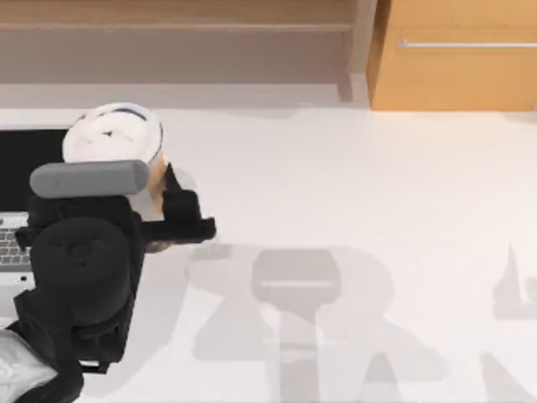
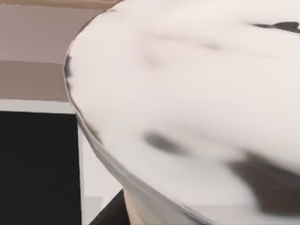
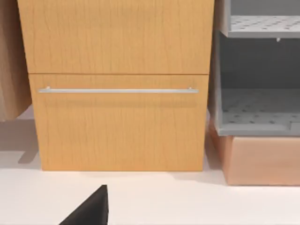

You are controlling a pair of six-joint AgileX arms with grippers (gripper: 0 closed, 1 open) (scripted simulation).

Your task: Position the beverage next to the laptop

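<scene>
White-lidded cup (image 1: 113, 134) stands upright in the left gripper's (image 1: 159, 197) closed jaws, just right of the laptop (image 1: 29, 164).

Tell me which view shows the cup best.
The top view: the cup appears in part from above, lid and tan side, beside the laptop. The left wrist view catches its lid close up. The right wrist view faces a cabinet.
</scene>
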